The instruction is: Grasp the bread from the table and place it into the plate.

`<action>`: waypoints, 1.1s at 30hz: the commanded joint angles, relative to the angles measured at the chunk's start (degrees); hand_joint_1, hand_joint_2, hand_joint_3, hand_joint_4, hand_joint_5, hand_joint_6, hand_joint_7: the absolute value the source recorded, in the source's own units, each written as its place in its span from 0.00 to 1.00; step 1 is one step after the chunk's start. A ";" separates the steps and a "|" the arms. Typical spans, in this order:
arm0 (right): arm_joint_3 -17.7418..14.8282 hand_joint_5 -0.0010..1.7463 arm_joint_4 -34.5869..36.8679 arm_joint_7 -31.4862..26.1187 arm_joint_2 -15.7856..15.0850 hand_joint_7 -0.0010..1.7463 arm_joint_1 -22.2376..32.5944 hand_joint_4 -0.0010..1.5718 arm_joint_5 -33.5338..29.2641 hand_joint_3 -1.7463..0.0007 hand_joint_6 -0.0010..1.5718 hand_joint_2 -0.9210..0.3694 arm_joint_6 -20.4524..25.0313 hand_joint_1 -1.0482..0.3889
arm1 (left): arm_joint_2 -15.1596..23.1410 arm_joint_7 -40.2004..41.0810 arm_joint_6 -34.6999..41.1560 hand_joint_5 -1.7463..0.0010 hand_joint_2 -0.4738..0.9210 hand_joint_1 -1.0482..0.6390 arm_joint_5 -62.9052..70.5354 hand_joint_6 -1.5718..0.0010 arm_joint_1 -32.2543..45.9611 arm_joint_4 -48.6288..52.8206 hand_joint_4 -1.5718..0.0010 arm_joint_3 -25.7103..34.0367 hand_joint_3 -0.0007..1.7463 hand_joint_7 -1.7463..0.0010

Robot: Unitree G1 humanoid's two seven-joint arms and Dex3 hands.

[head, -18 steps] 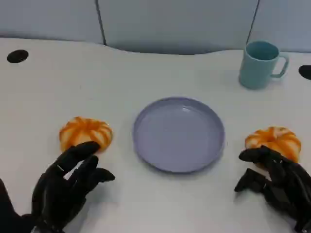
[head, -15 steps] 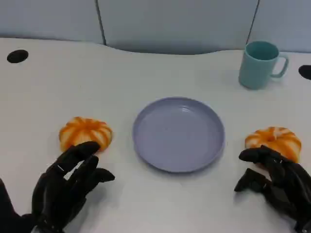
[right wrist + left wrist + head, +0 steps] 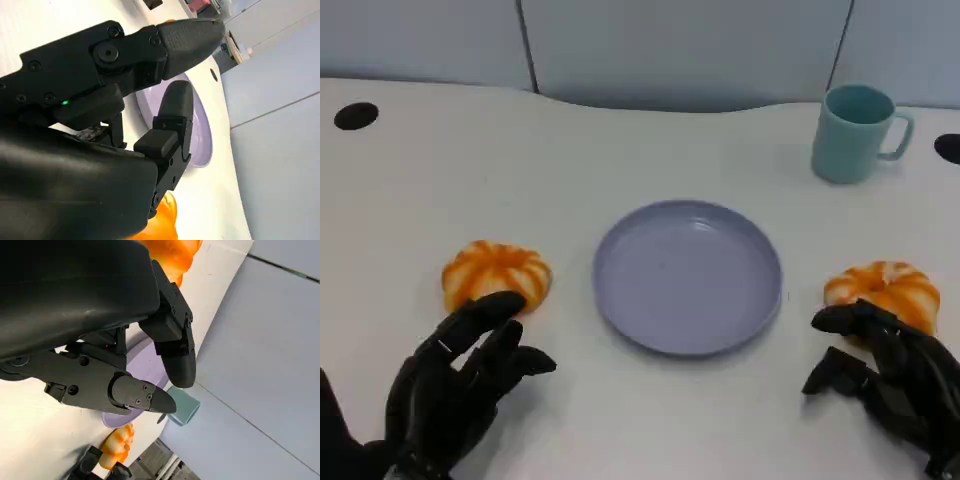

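1. Two round breads sit on the white desk (image 3: 620,420), orange with pale stripes like little pumpkins.
2. The left bread (image 3: 496,275) lies left of the purple plate (image 3: 688,276), the right bread (image 3: 883,290) right of it.
3. The left hand (image 3: 455,385) is near its bread, fingers apart, holding nothing.
4. The right hand (image 3: 890,375) is just beside its bread, loose and holding nothing.
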 commanded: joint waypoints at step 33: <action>0.15 0.84 0.50 -0.62 -0.57 0.57 0.69 0.39 -0.79 0.89 0.42 0.00 0.06 0.41 | 0.41 -0.46 -0.21 0.15 0.99 0.43 -0.25 0.58 -0.29 0.49 0.61 0.57 0.03 0.46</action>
